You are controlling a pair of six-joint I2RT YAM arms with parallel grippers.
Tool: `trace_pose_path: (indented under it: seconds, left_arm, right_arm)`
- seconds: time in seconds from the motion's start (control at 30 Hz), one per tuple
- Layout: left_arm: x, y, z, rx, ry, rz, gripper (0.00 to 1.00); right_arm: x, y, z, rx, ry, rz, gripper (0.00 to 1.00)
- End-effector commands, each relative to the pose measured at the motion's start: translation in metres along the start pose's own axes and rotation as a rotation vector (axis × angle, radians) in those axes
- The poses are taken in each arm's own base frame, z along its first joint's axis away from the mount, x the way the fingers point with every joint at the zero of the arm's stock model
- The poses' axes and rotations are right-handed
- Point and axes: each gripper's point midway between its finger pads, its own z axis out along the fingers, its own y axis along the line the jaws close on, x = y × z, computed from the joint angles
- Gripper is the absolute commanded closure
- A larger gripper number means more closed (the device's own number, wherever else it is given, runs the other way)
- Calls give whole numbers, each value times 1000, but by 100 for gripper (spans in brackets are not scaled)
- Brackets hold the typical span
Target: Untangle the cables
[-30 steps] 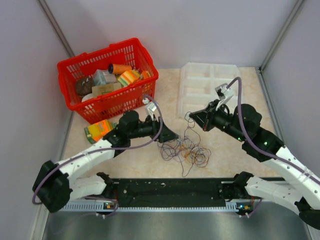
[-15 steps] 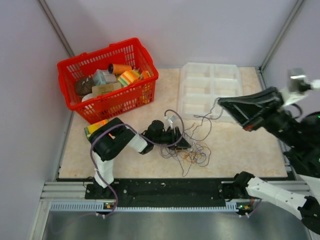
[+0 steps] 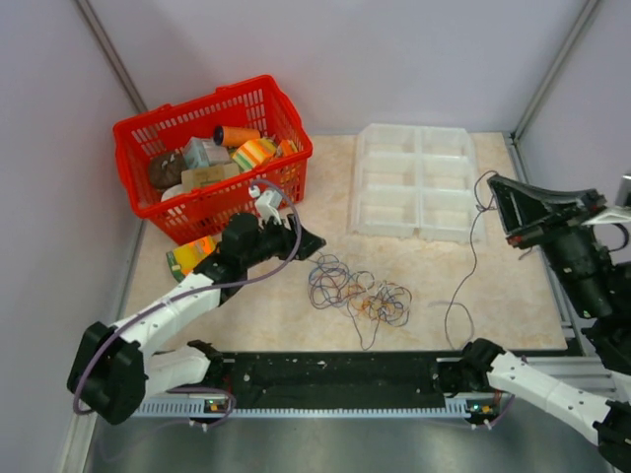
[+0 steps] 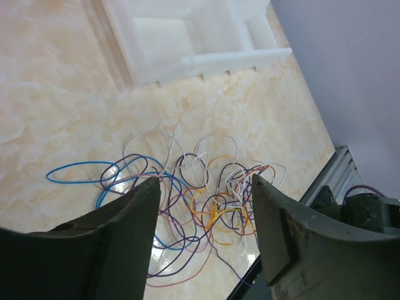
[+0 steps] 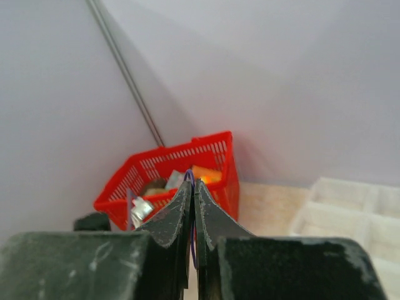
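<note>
Swung aside, right end effector (image 5: 192,186) pinches cable (image 3: 471,258); left end effector (image 4: 205,184) wide; basket (image 3: 227,202) stocked.

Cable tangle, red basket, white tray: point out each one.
cable tangle (image 3: 360,294), top external view, middle of the pile
red basket (image 3: 237,197), top external view, front wall
white tray (image 3: 414,182), top external view, centre divider

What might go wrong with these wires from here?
The hair-thin wire pinched in the right claw could slip out, or catch on the tray it hangs beside. The open left claw points toward the tangle; closing there might grab several loops together and tighten the knots.
</note>
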Motion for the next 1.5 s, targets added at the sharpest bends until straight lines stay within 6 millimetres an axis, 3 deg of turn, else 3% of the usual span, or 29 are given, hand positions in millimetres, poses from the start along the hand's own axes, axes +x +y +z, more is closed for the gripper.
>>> trace_pose_path:
  seconds: [0.0, 0.1, 0.2, 0.27, 0.37, 0.57, 0.7, 0.8, 0.87, 0.93, 0.97, 1.03, 1.07, 1.1, 1.13, 1.2, 1.23, 1.3, 1.4, 1.47]
  left_arm:
    - [2, 9, -25, -92, 46, 114, 32]
    - [-8, -54, -38, 186, 46, 143, 25]
    - [-21, -112, -53, 408, 29, 190, 9]
    - [-28, -145, -61, 475, -3, 275, 3]
    - [-38, -177, -68, 447, -93, 388, 1]
    - [-54, -186, -78, 355, -339, 450, 1]
    - [-49, -191, -74, 373, -340, 478, 1]
    - [-45, -192, -67, 364, -310, 503, 2]
    - [-45, -190, -63, 348, -306, 512, 11]
    - [-43, -187, -60, 340, -298, 528, 33]
    - [-42, -185, -58, 334, -295, 538, 45]
    - [-42, -182, -57, 320, -294, 554, 87]
    - [-43, -179, -58, 301, -293, 545, 100]
    - [-45, -177, -59, 286, -301, 536, 100]
    - [-46, -177, -61, 290, -305, 533, 100]
    - [-46, -184, -69, 321, -304, 492, 100]
    - [-45, -185, -72, 331, -293, 462, 100]
    - [-39, -194, -78, 395, -251, 423, 100]
    - [-30, -205, -86, 474, -169, 387, 100]
    - [-28, -211, -90, 511, -141, 364, 100]
  right_arm:
    - [62, -40, 6, 168, 168, -124, 100]
    - [102, -37, 11, 133, 265, -113, 100]
    - [129, -25, 17, 80, 337, -61, 100]
    - [147, -8, 23, 3, 383, -1, 100]
    - [171, 28, 29, -164, 449, 123, 100]
    - [194, 79, 38, -372, 521, 390, 100]
    - [201, 106, 39, -506, 551, 538, 100]
    - [202, 115, 38, -553, 562, 605, 100]
    - [201, 119, 36, -585, 566, 636, 100]
    - [201, 119, 34, -584, 572, 633, 100]
    - [202, 117, 34, -571, 574, 622, 100]
    - [203, 109, 34, -527, 569, 581, 100]
    - [203, 106, 33, -508, 569, 547, 100]
    - [205, 99, 32, -479, 573, 498, 89]
    - [212, 89, 30, -429, 595, 435, 70]
    - [227, 52, 28, -289, 621, 237, 17]
    - [240, 29, 21, -200, 656, 142, 2]
    - [258, 0, 12, -145, 678, -21, 1]
    - [285, -3, 0, -238, 747, -103, 1]
    - [293, 5, -3, -302, 765, -87, 1]
